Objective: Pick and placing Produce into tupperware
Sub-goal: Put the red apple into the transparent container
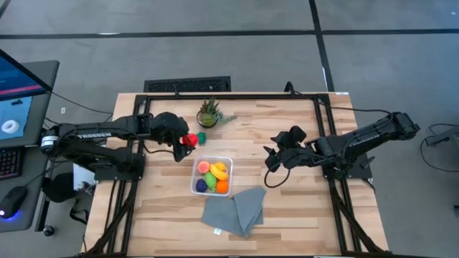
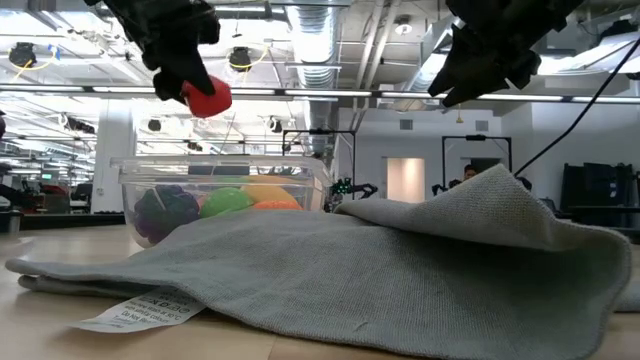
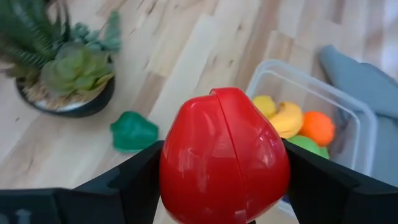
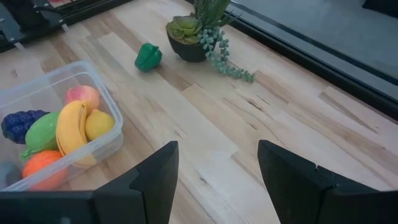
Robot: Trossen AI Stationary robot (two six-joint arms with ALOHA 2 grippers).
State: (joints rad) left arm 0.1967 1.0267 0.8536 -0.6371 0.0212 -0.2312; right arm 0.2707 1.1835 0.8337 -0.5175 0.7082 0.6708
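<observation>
My left gripper (image 1: 185, 142) is shut on a red toy fruit (image 3: 224, 155), lifted above the table between the potted plant and the clear tupperware (image 1: 195, 188). The tupperware holds a banana (image 1: 219, 170), a peach-pink piece (image 1: 204, 166), a lime green piece (image 1: 211, 182), a purple piece (image 1: 201, 185) and an orange one (image 1: 222, 187). A dark green toy vegetable (image 1: 201, 137) lies on the table beside the plant pot. My right gripper (image 1: 270, 159) hangs open over bare wood to the right of the tupperware. My left gripper pinches the red fruit by its two opposite flanks (image 3: 168, 168), one dark finger (image 3: 134, 180) on each side. The fruit is lifted clear of the table, as the low view shows (image 2: 208, 97). It bulges out beyond the fingers toward the tupperware.
A spiky potted plant (image 1: 209, 113) stands near the table's far edge. A folded grey cloth (image 1: 233, 210) lies near the front edge, just nearer than the tupperware, and fills the low view's foreground. Bare wood lies to the right of the tupperware, under my right arm.
</observation>
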